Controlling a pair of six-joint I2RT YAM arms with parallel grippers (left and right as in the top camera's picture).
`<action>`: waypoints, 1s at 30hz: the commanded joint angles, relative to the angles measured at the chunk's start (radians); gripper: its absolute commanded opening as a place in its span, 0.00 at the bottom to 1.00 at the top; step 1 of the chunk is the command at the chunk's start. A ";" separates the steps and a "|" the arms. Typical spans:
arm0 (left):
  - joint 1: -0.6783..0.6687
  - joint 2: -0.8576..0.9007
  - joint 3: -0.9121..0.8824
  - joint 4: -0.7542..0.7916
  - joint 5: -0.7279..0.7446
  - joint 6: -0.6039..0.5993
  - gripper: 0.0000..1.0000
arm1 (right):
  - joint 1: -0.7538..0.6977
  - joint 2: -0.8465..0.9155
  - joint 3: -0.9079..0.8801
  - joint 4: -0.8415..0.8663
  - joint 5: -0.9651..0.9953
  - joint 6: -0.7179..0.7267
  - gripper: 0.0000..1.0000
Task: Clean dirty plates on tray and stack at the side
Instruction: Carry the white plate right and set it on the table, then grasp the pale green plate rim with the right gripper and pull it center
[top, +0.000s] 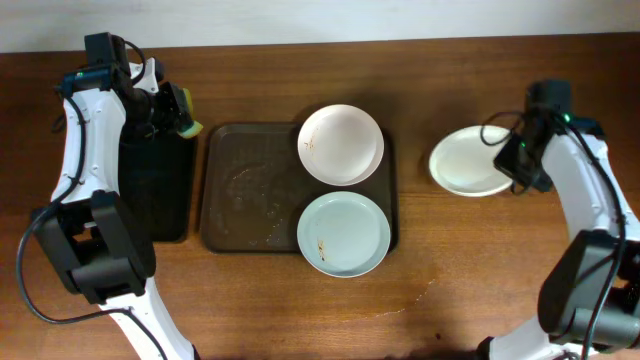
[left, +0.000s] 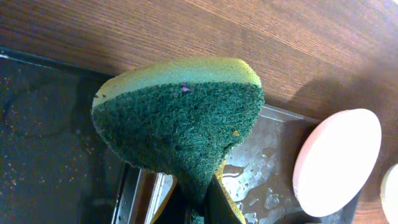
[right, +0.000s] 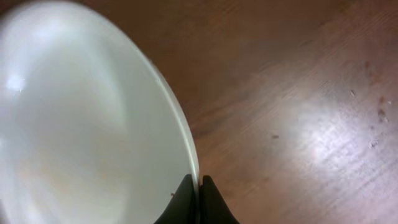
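The dark brown tray (top: 245, 190) holds two dirty plates: a white one (top: 340, 144) at its far right with brown specks, and a bluish one (top: 343, 233) at its near right with small smears. A third white plate (top: 465, 160) is off the tray on the right; my right gripper (top: 512, 160) is shut on its rim (right: 193, 168). My left gripper (top: 178, 112) is shut on a green and yellow sponge (left: 180, 121), over the far end of the black tray. The brown tray (left: 267, 174) and the white plate (left: 336, 158) also show in the left wrist view.
A narrower black tray (top: 155, 185) lies left of the brown tray. The brown tray's left half is wet with crumbs (top: 255, 205). Bare wooden table (top: 480, 270) lies to the right and front.
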 joint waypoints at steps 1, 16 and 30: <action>-0.002 -0.006 -0.003 0.002 0.000 0.013 0.01 | -0.040 -0.006 -0.104 0.100 -0.023 0.007 0.04; -0.002 -0.006 -0.003 0.002 0.000 0.013 0.01 | 0.201 -0.142 -0.092 -0.122 -0.621 -0.151 0.56; -0.002 -0.006 -0.003 0.002 0.000 0.013 0.01 | 0.520 0.006 -0.297 0.163 -0.518 -0.169 0.24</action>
